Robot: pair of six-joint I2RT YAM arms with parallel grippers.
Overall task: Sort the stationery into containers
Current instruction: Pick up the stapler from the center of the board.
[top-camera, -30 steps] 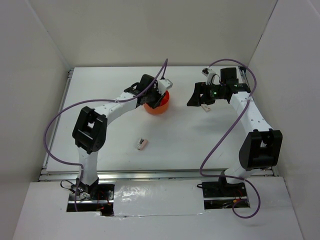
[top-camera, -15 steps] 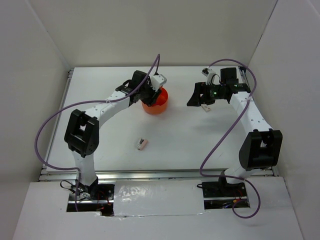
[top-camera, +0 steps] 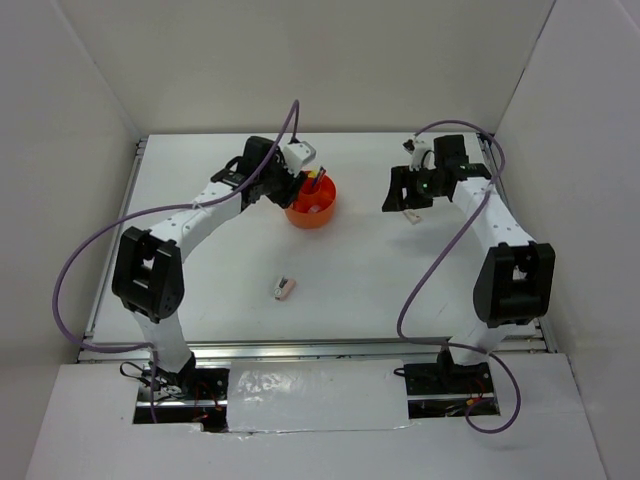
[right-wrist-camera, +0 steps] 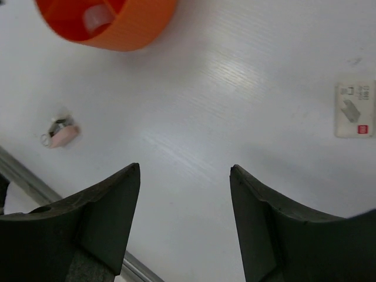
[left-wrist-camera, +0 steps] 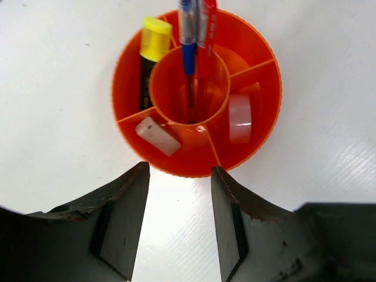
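Observation:
The round orange organizer (top-camera: pixel 320 214) stands mid-table at the back. In the left wrist view (left-wrist-camera: pixel 258 143) its central cup holds a blue pen (left-wrist-camera: pixel 187 35) and a red pen (left-wrist-camera: pixel 207 26). Its outer compartments hold a yellow-capped marker (left-wrist-camera: pixel 151 53), a white eraser (left-wrist-camera: pixel 157 136) and a tape ring (left-wrist-camera: pixel 239 117). My left gripper (left-wrist-camera: pixel 179 168) is open and empty, above the left edge of the organizer (top-camera: pixel 287 189). My right gripper (right-wrist-camera: pixel 184 167) is open and empty above bare table (top-camera: pixel 394 196). A pink-white piece (top-camera: pixel 284 288) lies in front (right-wrist-camera: pixel 60 134). A white labelled eraser (right-wrist-camera: pixel 354 108) lies by the right gripper (top-camera: pixel 412 216).
White walls enclose the table on the left, back and right. A metal rail (top-camera: pixel 300 349) runs along the near edge, also showing in the right wrist view (right-wrist-camera: pixel 23 171). Purple cables loop from both arms.
My left arm has moved slightly to the left and up, still partly hiding the organizer. My right arm has shifted only slightly.

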